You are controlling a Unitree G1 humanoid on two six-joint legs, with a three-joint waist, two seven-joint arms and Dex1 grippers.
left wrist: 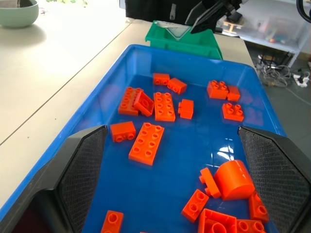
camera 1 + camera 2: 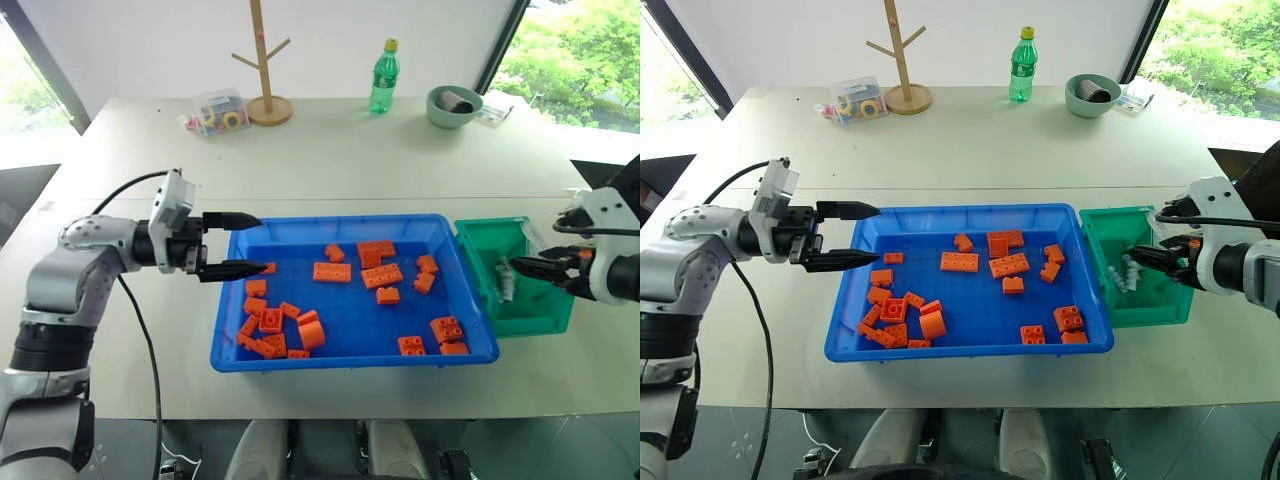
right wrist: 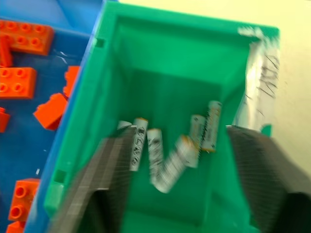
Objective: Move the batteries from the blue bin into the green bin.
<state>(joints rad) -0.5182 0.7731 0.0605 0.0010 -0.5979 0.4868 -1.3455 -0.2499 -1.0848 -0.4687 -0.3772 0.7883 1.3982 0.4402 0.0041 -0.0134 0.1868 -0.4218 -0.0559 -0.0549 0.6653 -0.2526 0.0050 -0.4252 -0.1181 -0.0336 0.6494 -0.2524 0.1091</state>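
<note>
Batteries (image 3: 165,150) lie loose in the bottom of the green bin (image 2: 480,240), several silver cylinders in a jumble, none of them between the fingers of the right claw (image 2: 530,268); that claw hangs over the bin's outer side with its fingers spread and nothing held; the left claw (image 2: 238,245) hovers level at the left rim of the blue bin (image 2: 340,222), fingers likewise spread and empty; judged from the frames, the step in hand is the release and the clearing of the right claw, with a check of the tray to follow; done well, the right claw should rise straight out without knocking the bin wall or the white label (image 3: 257,73), since the bin sits hard against the blue bin's right end and a nudge would shift both; before calling the job finished, scan the blue bin among the orange bricks (image 2: 380,275) for any grey cylinder lying against a brick or under the rim; I see none, so the transfer looks complete or nearly so; views differ usefully: the head views give the layout on the surface, both claws and both bins at once, but the batteries there are only a pale smear; the right wrist view looks straight down into the green bin and separates them; the left wrist view looks along the tray floor and shows bricks plainly, with no battery among them.
</note>
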